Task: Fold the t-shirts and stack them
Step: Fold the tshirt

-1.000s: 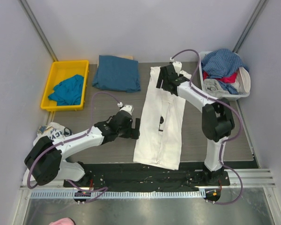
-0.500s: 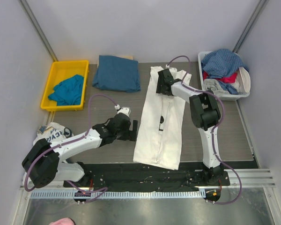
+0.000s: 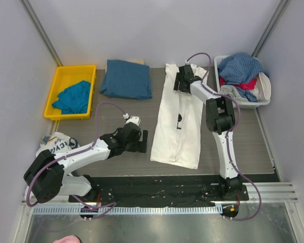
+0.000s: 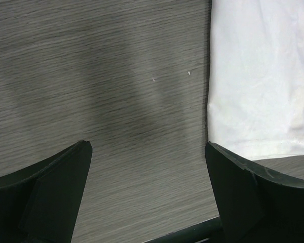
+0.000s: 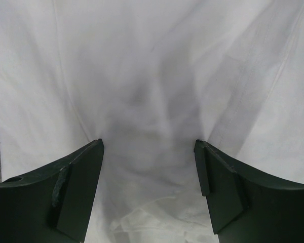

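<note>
white t-shirt (image 3: 178,121) lies folded lengthwise at frame centre, blue t-shirt (image 3: 125,78) upper left. right claw (image 3: 184,81) open over its top edge; left claw (image 3: 142,140) open beside it. risk: pinching one layer, unfolding it.

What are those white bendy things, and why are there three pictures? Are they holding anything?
Those are two robot arms, each ending in a two-finger gripper. One picture looks down from above. The other two come from small cameras on the wrists, so you see each gripper's own dark fingers. On the table lie a long white t-shirt folded into a strip and a folded dark blue t-shirt. A yellow tray holds a teal cloth, and a white basket holds more clothes. The left gripper is open beside the white shirt, holding nothing. The right gripper is open, its fingers pressing down on the shirt's far end.
</note>
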Available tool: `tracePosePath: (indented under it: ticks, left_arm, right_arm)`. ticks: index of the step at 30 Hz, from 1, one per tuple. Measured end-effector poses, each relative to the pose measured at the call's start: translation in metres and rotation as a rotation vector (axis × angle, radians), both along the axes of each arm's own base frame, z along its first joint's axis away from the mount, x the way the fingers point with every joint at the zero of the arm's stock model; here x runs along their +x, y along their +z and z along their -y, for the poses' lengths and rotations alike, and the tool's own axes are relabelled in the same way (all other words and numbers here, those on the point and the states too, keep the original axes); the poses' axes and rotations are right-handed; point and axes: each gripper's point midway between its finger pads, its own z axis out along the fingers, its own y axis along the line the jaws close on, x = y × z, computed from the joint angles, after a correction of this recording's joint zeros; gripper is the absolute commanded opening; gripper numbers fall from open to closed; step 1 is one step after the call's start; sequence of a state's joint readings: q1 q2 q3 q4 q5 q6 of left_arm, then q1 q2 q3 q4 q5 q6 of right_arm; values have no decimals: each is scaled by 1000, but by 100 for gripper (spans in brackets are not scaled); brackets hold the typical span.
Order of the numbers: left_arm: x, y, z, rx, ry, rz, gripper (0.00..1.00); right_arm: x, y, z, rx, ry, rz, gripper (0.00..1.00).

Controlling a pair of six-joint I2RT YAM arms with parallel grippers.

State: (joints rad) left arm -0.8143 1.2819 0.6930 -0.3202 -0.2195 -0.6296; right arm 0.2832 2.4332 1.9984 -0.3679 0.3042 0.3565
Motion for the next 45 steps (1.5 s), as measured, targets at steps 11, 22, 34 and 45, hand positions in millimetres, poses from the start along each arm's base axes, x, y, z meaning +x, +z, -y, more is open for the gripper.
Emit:
tracePosePath:
  ticks: [11, 22, 34, 45]
  left_arm:
    - [4, 4, -2, 12, 14, 14, 100]
    - [17, 17, 14, -57, 28, 57, 100]
    - [-3, -17, 63, -312, -113, -15, 100]
    - [-14, -20, 81, -375, -170, -39, 84]
  right_arm:
    - [-15, 16, -5, 27, 84, -27, 81]
    - [-78, 162, 10, 117, 52, 167, 80]
    - [-309, 98, 66, 213, -112, -5, 80]
    - [-361, 108, 78, 285, -166, 23, 80]
